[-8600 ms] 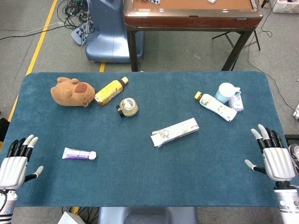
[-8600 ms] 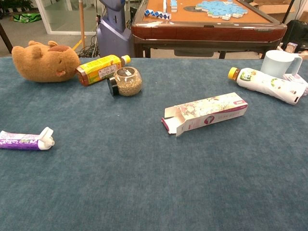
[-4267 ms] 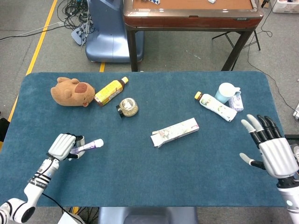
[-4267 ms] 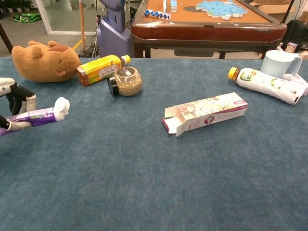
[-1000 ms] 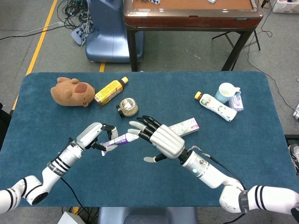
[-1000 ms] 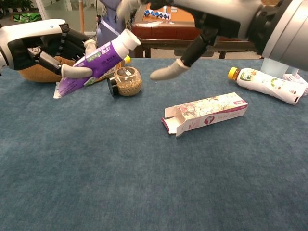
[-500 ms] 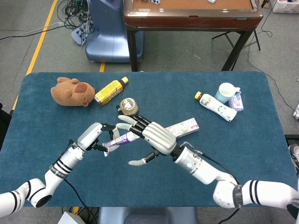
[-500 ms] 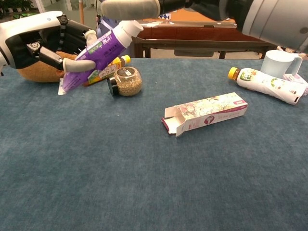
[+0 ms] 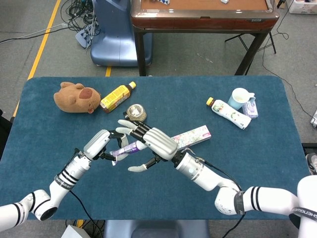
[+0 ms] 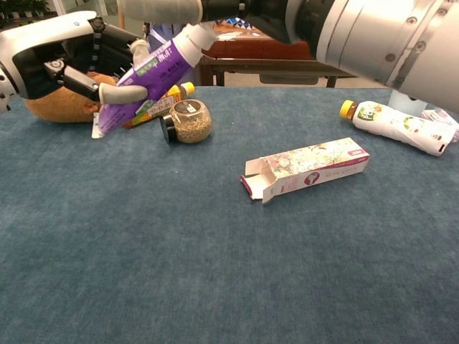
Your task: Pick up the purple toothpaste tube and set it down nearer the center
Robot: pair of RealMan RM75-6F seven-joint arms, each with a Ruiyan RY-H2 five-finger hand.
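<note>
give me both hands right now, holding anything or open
Left hand: holds the purple toothpaste tube up off the table.
Right hand: open, fingers spread over the tube's cap end, gripping nothing that shows.

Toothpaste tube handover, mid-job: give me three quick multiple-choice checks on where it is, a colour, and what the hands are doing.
1. Where is the toothpaste tube?
A. Lying on the table
B. Held up off the table
C. Inside the open carton

2. What colour is the cap of the white bottle at the right?
A. Yellow
B. Purple
C. Black

3. What is the left hand doing?
A. Resting open on the table
B. Gripping the glass jar
C. Gripping the tube

Answers:
1. B, the chest view shows it tilted in the air, above the glass jar.
2. A, the cap end is yellow.
3. C, its fingers wrap the tube's lower half, while the right hand hovers spread over the cap end.
</note>
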